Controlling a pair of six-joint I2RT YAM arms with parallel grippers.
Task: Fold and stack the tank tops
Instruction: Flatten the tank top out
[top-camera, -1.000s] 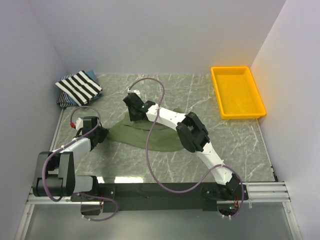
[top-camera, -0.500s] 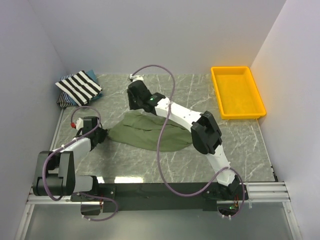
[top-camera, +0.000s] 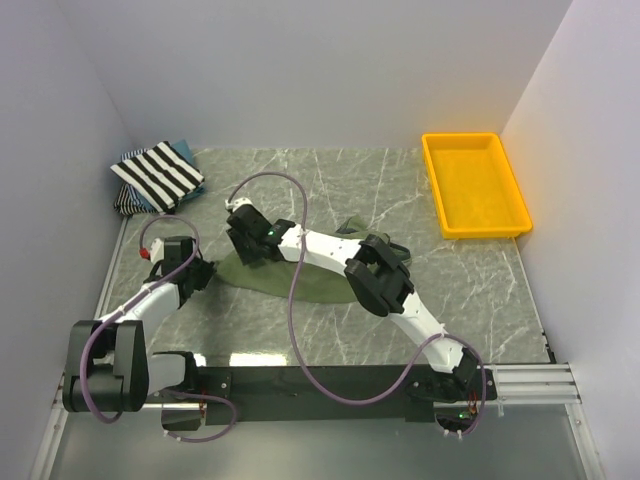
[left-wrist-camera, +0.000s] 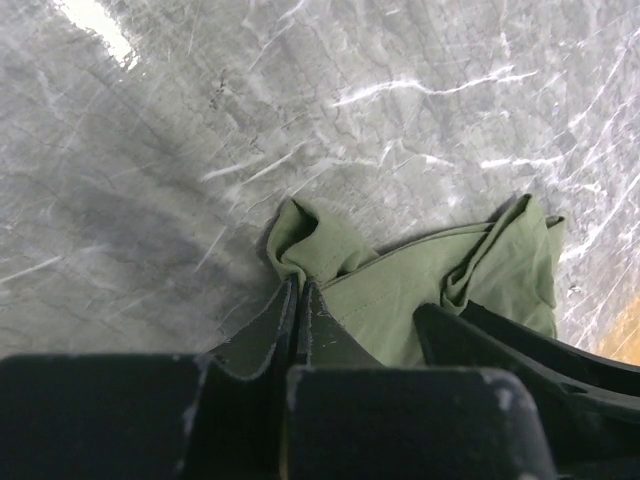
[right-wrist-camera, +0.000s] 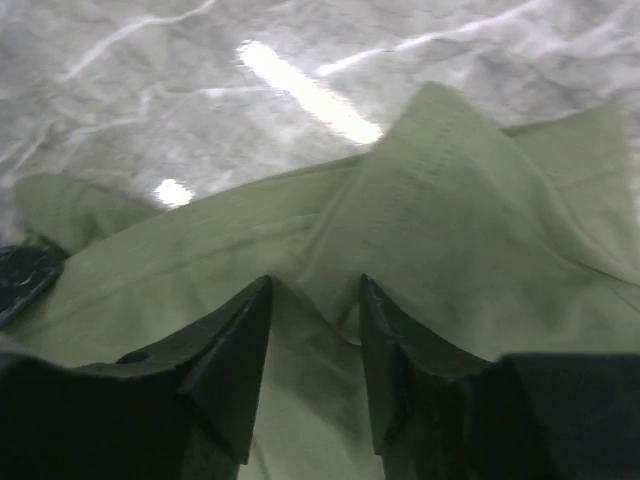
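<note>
**Desk:** Left side, what do you read?

**Me:** I have the left gripper (left-wrist-camera: 300, 292) shut tight, with a hem fold of the olive tank top (left-wrist-camera: 400, 290) nipped between its fingers. The rest of the cloth trails ahead and to the right of those jaws, over the marble table (left-wrist-camera: 150, 150).

**Desk:** And the right?

**Me:** The right gripper (right-wrist-camera: 315, 287) has its jaws partly apart, one finger on either side of a raised ridge of the same olive top (not clamped, as far as I can see). There is cloth under those jaws, with bare marble beyond its edge.

**Desk:** The other tops?

**Me:** The striped tank top (top-camera: 158, 175) lies on a bluish one (top-camera: 183, 151), well beyond the left jaws and off to their left. The yellow tray (top-camera: 475, 190) sits far to the right of both grippers.
</note>
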